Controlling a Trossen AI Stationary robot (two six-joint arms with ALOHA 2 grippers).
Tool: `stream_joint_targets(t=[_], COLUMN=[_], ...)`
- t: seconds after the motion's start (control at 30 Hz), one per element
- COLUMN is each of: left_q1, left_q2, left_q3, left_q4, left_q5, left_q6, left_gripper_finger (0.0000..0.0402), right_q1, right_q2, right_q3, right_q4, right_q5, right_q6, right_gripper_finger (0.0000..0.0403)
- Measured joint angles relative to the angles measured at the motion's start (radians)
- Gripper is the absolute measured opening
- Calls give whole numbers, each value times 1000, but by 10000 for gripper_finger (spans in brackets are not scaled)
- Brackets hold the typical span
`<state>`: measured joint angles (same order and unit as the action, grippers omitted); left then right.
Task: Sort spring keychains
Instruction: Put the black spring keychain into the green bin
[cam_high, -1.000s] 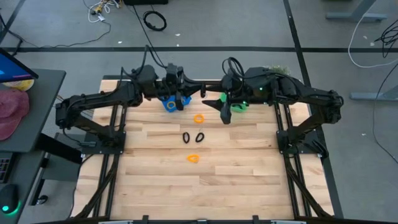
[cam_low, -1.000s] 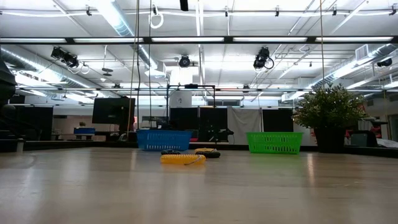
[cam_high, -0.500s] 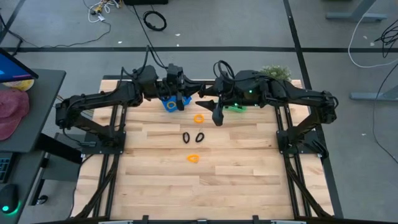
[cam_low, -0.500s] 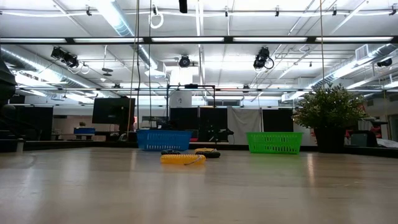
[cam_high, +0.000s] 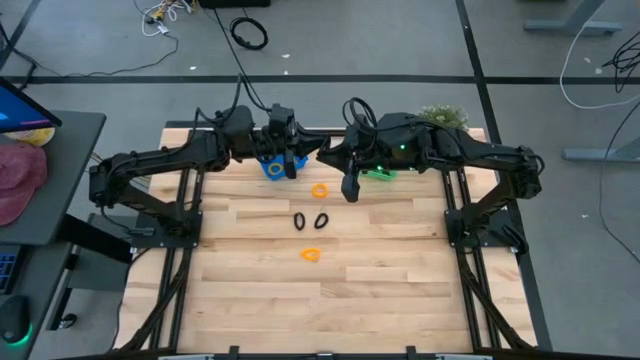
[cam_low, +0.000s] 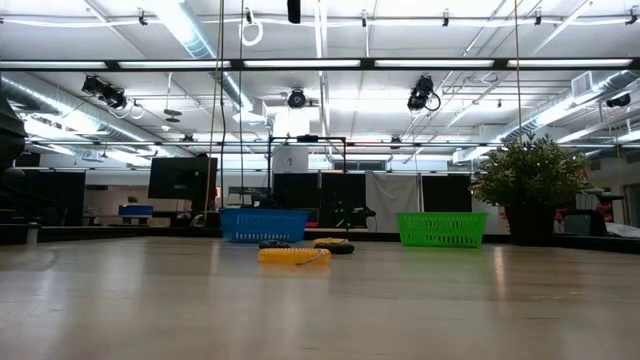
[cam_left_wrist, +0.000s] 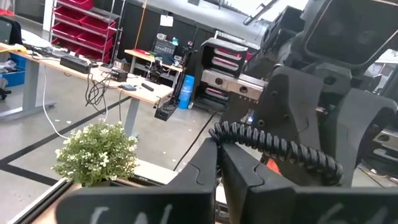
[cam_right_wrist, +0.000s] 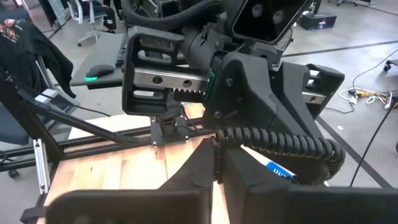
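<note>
On the pale wooden-plank bench (cam_high: 250, 290) four small coiled spring keychains lay loose near the middle: an orange one (cam_high: 319, 189) farthest back, two black ones (cam_high: 300, 220) (cam_high: 322, 220) side by side nearer, and another orange one (cam_high: 311, 254) nearest of all. The blue plastic basket (cam_low: 264, 224) stood at the far edge toward the left, the green plastic basket (cam_low: 441, 228) at the far edge toward the right, with a potted green plant (cam_low: 530, 180) at the far right corner. The left tool (cam_high: 291, 167) hung over the blue basket, its fingers (cam_left_wrist: 205, 171) together on another black keychain. The right tool (cam_high: 350, 188) hung just right of the far orange keychain, its fingers (cam_right_wrist: 208, 163) together, closed on that same black keychain.
</note>
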<state>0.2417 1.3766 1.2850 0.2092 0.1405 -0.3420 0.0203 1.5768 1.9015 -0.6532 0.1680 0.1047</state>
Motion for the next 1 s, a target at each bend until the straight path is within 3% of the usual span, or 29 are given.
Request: stream_joint_targets(t=[0.17,0.63,1.0], left_q1=[0,4,4], left_q2=[0,-79,-124], left_q3=[0,1,1], left_q4=[-1,-148,-225], left_q5=[33,29,-6], left_q6=[-1,78,103], left_gripper_finger=[21,149,167], right_q1=[0,3,125], right_q2=[-5,-146,-274], right_q3=[0,0,0], right_q4=[-13,-233,-450], right_q5=[6,88,276], right_q6=[-1,98,242], right_gripper_finger=[8,3,2])
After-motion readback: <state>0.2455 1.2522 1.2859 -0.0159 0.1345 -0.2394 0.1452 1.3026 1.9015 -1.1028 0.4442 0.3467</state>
